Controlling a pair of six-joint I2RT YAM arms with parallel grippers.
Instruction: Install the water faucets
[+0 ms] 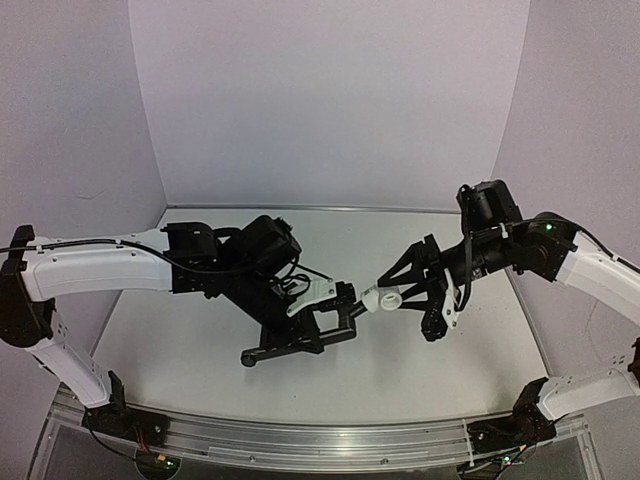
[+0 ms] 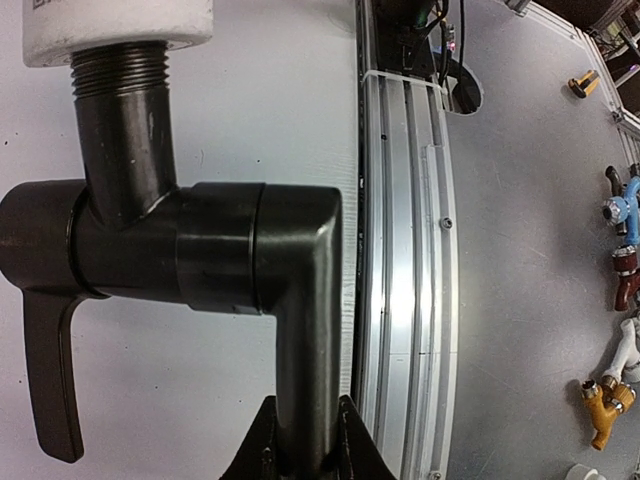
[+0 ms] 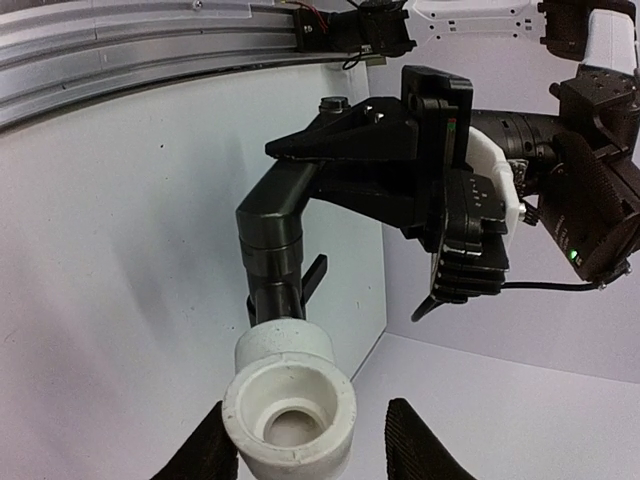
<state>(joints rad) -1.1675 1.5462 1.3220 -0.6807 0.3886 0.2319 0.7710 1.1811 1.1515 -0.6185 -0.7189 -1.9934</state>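
Right gripper (image 3: 315, 450) straddles white fitting (image 3: 290, 400); tips cut off below.

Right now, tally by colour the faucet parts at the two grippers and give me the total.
Black: 1, the faucet pipe, clamped in the left gripper.
White: 1, the fitting, on the pipe's threaded end, between the open fingers of the right gripper.
Total: 2

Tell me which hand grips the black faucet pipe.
The left hand, shut on the black L-shaped pipe; the right hand stands open around the white plastic fitting.
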